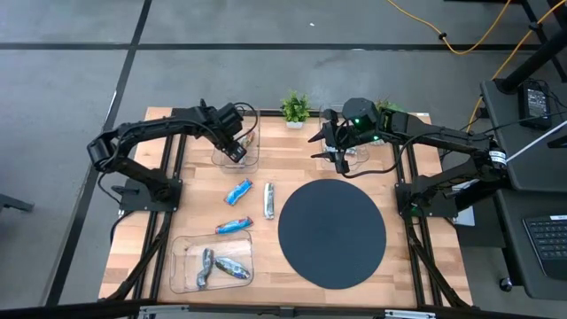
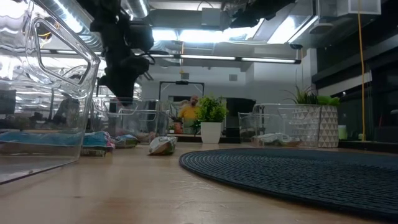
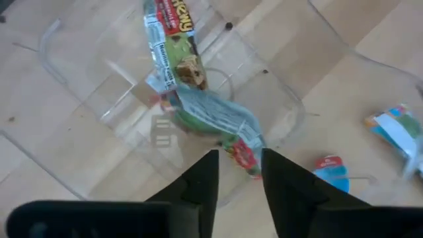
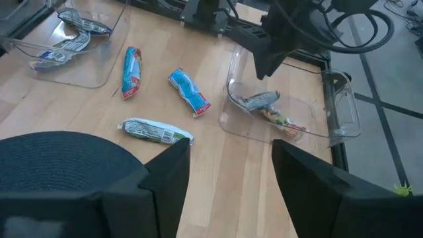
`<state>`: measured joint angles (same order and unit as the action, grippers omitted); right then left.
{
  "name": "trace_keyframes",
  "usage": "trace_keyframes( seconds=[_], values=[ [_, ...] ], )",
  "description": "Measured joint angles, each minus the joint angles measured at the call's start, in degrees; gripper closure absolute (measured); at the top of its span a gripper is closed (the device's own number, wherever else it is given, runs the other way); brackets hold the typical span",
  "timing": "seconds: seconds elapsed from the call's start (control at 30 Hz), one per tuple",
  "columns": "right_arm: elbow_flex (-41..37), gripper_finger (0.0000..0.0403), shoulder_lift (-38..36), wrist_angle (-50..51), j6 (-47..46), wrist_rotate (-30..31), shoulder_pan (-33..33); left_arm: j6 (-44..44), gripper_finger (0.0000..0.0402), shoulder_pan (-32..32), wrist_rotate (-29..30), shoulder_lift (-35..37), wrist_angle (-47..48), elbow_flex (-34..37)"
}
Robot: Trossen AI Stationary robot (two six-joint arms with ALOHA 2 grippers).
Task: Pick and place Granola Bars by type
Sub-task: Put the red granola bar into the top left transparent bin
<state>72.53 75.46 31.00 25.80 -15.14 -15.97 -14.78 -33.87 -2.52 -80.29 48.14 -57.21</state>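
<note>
My left gripper (image 3: pixel 236 173) is hanging open over green bars (image 3: pixel 210 118) in tray (image 3: pixel 291 109) | risk: bumping tray wall, shifting it.

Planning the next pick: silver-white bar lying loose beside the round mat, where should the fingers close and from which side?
Grip the silver-white bar at mid-length, across its narrow width, coming straight down from above. It lies flat on the table, long axis running near-to-far, with bare wood on both long sides. The dark mat sits close on one side, so centre carefully.
</note>
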Motion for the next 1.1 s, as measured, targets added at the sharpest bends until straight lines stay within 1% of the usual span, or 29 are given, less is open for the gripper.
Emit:
trace_keyframes(
  seconds=[0.17,0.33,0.5,0.57,0.7,0.8,0.93,1.03,1.1],
  values=[
    [0.00,0.0186,0.00,-0.02,0.00,0.00,0.01,-0.21,0.0274,0.00,-4.39,1.94,2.93,-2.25],
    [0.00,0.0186,0.02,-0.26,0.00,0.00,0.01,-0.40,0.0271,1.38,-11.60,5.77,3.73,-5.88],
    [0.00,0.0186,0.02,-0.39,0.00,0.00,0.00,-6.23,0.0272,7.17,-18.86,11.15,4.39,-7.46],
    [0.00,0.0186,0.02,-0.39,-0.01,0.00,0.02,-8.94,0.0270,10.98,-19.51,13.18,4.41,-7.46],
    [0.00,0.0186,0.15,-0.43,-0.01,0.00,0.00,-12.40,0.0271,19.10,-17.25,15.94,4.46,-7.46],
    [0.00,0.0186,0.43,-0.62,-0.02,0.02,0.02,-14.93,0.0275,24.56,-10.37,16.70,4.88,-7.46],
    [0.00,0.0186,1.44,-1.13,-0.02,0.02,0.02,-19.04,0.0278,29.95,-0.20,16.60,5.52,-7.27],
    [0.00,0.0186,2.26,-1.20,-0.02,0.02,0.00,-22.35,0.0278,32.37,2.74,16.24,6.56,-5.65],
    [0.00,0.0186,2.83,-1.17,-0.02,0.02,0.01,-24.31,0.0277,33.46,2.90,16.28,6.46,-3.71]
  ],
)
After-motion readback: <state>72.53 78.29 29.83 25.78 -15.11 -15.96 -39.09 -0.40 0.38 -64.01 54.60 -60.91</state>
